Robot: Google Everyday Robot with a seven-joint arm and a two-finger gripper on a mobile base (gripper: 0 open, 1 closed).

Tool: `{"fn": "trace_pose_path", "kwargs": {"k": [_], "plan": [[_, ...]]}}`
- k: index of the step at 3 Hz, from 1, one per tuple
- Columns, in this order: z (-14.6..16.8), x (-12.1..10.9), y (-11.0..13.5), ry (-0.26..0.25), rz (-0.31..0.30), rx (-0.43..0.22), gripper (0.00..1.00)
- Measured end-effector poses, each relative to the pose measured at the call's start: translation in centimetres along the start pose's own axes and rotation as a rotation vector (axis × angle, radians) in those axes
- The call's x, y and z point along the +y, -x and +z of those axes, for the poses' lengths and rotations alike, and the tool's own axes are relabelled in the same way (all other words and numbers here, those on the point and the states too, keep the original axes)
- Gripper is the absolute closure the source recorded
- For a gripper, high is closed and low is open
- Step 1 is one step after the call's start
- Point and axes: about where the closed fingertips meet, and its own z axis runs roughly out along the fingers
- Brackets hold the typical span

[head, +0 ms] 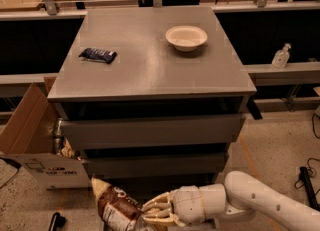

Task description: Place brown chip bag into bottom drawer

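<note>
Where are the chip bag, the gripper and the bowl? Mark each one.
chip bag (115,206): camera view, brown middle of its front.
gripper (146,213): camera view, between its fingertips, clamped on the bag at bottom centre.
bowl (186,36): camera view, its bare inside.
</note>
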Motion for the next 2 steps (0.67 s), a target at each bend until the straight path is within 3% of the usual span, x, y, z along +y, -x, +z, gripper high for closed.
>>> {"fn": "trace_pose_path", "kwargs": {"k": [2], "plan": [[1.7, -0.3, -3.5, 0.03, -0.024, 0.078, 1.0]]}}
